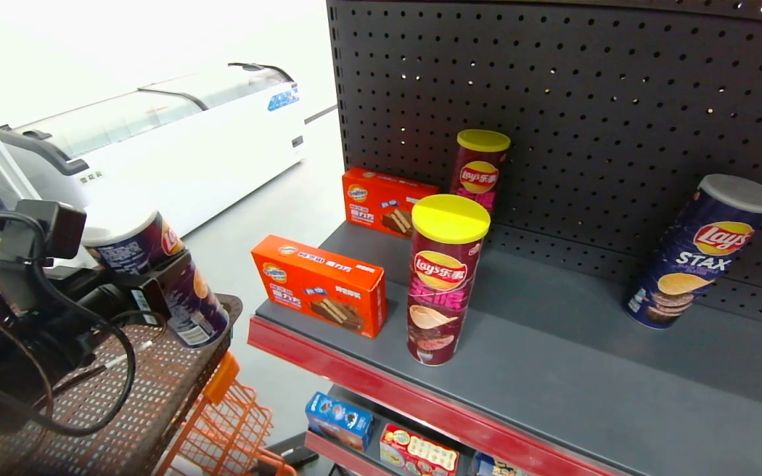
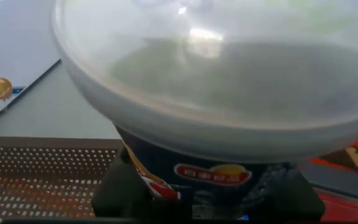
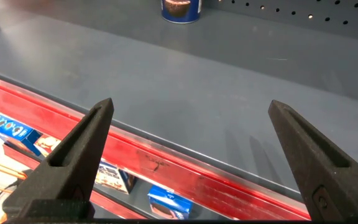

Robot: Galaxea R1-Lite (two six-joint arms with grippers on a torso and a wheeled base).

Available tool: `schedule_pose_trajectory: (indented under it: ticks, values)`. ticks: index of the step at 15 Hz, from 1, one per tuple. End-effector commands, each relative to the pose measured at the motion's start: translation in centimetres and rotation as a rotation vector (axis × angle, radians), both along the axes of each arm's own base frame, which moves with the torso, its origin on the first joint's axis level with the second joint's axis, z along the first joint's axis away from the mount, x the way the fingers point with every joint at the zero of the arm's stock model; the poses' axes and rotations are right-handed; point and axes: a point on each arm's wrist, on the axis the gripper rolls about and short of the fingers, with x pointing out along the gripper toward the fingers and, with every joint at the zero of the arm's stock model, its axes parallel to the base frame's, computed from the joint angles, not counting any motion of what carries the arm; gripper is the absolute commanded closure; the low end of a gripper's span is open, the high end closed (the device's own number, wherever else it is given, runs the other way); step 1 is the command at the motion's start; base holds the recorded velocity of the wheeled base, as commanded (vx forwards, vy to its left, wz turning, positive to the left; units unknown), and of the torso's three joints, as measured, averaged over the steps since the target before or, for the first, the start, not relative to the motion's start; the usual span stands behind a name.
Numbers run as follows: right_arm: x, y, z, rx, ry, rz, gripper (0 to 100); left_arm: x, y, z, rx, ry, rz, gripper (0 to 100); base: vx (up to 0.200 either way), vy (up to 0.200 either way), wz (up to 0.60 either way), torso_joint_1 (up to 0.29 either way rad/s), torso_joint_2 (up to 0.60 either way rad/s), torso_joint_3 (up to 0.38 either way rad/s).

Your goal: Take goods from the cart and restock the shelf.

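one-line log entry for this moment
left gripper: shut on blue chips can, above cart | right gripper: open, over shelf front edge | status: can not yet on shelf

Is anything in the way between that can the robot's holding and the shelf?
Partly. The front orange box and front yellow-lidded can stand on the shelf nearest the held can in the left gripper; the bare space to their right looks open.
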Motion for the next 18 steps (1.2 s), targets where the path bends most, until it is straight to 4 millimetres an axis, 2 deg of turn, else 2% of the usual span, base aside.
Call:
schedule_pose_trajectory:
  ticks: [1,6,8,11,13,18]
  values:
    - [0.0,0.0,0.0,-0.001,0.001,0.000,0,-2.3,-0.1,1.1,-0.003,-0.059,-0.027,100,0.000,0.000,0.00,0.000,0.00,0.000]
    - [0.0,0.0,0.0,-0.001,0.001,0.000,0,-3.3,-1.4,1.9,-0.010,-0.097,-0.105,100,0.000,0.000,0.00,0.000,0.00,0.000]
    - [0.0,0.0,0.0,-0.001,0.001,0.000,0,-4.7,-3.5,2.6,-0.017,-0.129,-0.291,100,0.000,0.000,0.00,0.000,0.00,0.000]
    - [0.0,0.0,0.0,-0.001,0.001,0.000,0,-6.8,-4.6,3.0,-0.010,-0.072,-0.438,100,0.000,0.000,0.00,0.000,0.00,0.000]
    - [0.0,0.0,0.0,-0.001,0.001,0.000,0,-8.9,-4.9,3.8,0.002,0.004,-0.503,100,0.000,0.000,0.00,0.000,0.00,0.000]
    - [0.0,0.0,0.0,-0.001,0.001,0.000,0,-9.0,-5.5,4.4,0.016,0.031,-0.547,100,0.000,0.000,0.00,0.000,0.00,0.000]
